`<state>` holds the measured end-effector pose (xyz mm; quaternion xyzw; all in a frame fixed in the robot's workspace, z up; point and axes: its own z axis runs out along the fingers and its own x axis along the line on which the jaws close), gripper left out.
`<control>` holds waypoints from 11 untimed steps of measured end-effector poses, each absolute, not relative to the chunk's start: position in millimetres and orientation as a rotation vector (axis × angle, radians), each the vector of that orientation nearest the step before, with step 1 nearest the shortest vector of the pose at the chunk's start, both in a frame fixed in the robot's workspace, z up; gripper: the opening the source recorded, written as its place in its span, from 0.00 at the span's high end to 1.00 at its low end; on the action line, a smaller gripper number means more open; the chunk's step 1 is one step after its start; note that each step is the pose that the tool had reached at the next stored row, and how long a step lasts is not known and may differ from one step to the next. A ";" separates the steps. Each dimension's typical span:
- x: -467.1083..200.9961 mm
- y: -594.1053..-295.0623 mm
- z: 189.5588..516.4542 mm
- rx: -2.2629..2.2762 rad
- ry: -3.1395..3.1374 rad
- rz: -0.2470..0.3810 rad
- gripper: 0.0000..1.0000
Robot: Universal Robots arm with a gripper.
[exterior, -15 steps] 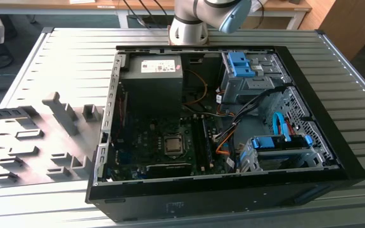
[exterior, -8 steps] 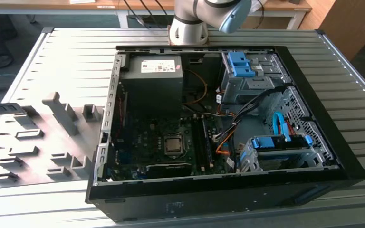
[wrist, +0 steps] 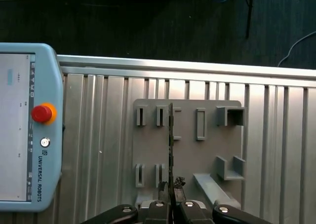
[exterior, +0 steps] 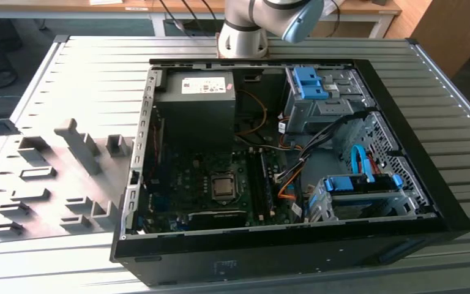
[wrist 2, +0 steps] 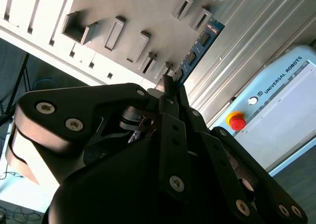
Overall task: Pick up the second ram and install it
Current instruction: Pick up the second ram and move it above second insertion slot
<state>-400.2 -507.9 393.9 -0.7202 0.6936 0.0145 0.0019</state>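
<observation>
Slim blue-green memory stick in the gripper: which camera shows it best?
The second wrist view: the slim blue-green memory stick shows its flat face with chips, held at one end by the black gripper. The first wrist view catches it edge-on, a thin dark line against the grey fixture plate.

Open computer case [exterior: 284, 260], grey fixture plate [wrist: 207, 150], teach pendant [wrist: 19, 135]
</observation>
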 end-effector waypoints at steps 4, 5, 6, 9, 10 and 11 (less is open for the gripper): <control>-400.2 -507.9 405.0 -2.260 2.176 0.045 0.86; -400.2 -507.9 407.5 -2.260 2.177 0.045 0.86; -400.2 -507.9 409.5 -2.260 2.177 0.045 0.86; -400.3 -507.9 410.1 -2.260 2.176 0.045 0.86; -400.3 -507.9 410.2 -2.260 2.176 0.045 0.86; -400.3 -507.9 410.4 -2.260 2.177 0.045 0.86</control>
